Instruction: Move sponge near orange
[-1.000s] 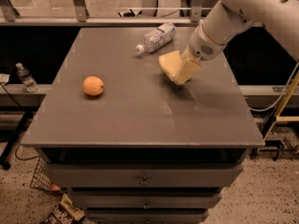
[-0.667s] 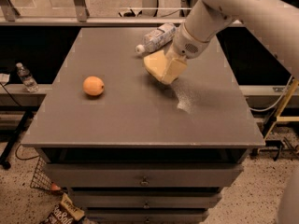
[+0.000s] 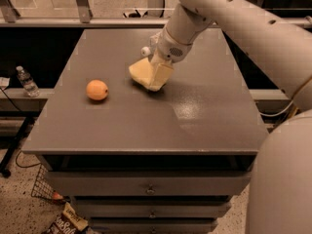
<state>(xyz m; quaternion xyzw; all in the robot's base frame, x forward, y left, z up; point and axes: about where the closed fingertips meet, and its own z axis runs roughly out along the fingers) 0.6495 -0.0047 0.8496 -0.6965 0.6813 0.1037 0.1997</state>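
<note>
The orange [image 3: 97, 89] lies on the left part of the grey table top [image 3: 195, 121]. The pale yellow sponge [image 3: 140, 72] is held tilted, low over the table's middle, to the right of the orange with a gap between them. My gripper [image 3: 156, 75] reaches down from the upper right and is shut on the sponge; its cream fingers [image 3: 162, 73] cover the sponge's right side. I cannot tell whether the sponge touches the table.
A small part of a clear plastic bottle [image 3: 145, 50] shows behind the wrist at the table's back. A water bottle [image 3: 27, 82] stands on a ledge to the left. A wire basket [image 3: 46, 186] and a snack bag [image 3: 66, 221] lie on the floor.
The arm has carried the sponge leftward and toward the front, past the front of the plastic bottle and closer to the orange. The orange has not moved.
</note>
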